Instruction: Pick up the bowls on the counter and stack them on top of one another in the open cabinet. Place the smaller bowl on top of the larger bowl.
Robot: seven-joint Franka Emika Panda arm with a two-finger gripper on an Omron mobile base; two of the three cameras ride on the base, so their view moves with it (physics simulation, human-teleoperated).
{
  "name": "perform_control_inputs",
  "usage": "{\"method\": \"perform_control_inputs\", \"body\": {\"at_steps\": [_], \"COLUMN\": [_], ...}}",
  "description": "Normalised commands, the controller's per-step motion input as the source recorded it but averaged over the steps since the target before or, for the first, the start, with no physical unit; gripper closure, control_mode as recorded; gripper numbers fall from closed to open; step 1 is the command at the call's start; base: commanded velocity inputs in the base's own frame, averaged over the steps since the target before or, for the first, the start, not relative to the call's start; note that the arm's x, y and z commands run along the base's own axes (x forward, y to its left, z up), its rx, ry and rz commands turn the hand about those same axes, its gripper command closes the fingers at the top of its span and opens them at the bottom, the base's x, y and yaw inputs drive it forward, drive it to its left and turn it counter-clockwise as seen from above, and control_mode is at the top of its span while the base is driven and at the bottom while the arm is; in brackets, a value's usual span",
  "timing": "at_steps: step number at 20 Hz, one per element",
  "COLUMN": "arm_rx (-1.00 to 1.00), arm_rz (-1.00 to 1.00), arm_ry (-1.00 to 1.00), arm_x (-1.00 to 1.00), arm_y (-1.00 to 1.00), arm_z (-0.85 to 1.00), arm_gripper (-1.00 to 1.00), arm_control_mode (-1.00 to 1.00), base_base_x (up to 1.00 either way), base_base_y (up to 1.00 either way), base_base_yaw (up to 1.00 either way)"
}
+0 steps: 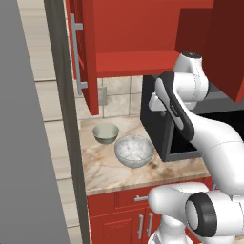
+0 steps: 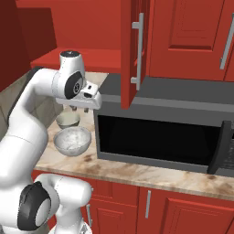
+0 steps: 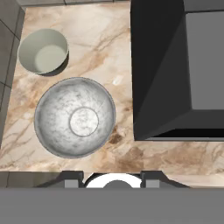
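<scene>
Here both bowls sit on the counter, to the left of the black microwave, whose door is shut. The larger bowl, white-grey and marbled, stands nearer the counter's front edge; the smaller bowl, dull grey-green with a pale inside, stands just behind it, closer to the tiled wall, and the two seem to be just apart rather than touching. Seen from the hand, the larger bowl lies almost straight below, with the smaller bowl up and to the left and the microwave's dark top on the right. Above, the open cabinet shows its red shelf bare, its door with the long silver bar handle swung out to the left. The gripper hangs in the air over the bowls, well clear of both and holding nothing. How far apart its fingers stand I cannot tell: they are too small and dark in the base views and barely show in the hand view.
</scene>
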Motion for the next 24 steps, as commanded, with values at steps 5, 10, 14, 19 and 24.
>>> {"method": "perform_control_inputs", "body": {"at_steps": [5,10,14,19,24], "arm_rx": [0.00,0.00,0.02,0.02,0.04], "arm_rz": [-0.01,-0.07,-0.11,-0.17,-0.16], "arm_ry": [-0.01,-0.04,-0.04,-0.02,0.00], "arm_x": [-0.15,-0.32,-0.38,-0.32,-0.24], "arm_y": [0.04,0.07,0.02,0.05,0.06], "arm_z": [0.00,-0.01,-0.13,-0.17,-0.20], "arm_gripper": [-1.00,-1.00,-1.00,-1.00,-1.00], "arm_control_mode": [-1.00,-1.00,-1.00,-1.00,-1.00], "base_base_x": [0.00,0.00,0.00,0.00,0.00], "base_base_y": [0.00,0.00,0.00,0.00,0.00], "base_base_yaw": [0.00,0.00,0.00,0.00,0.00]}}
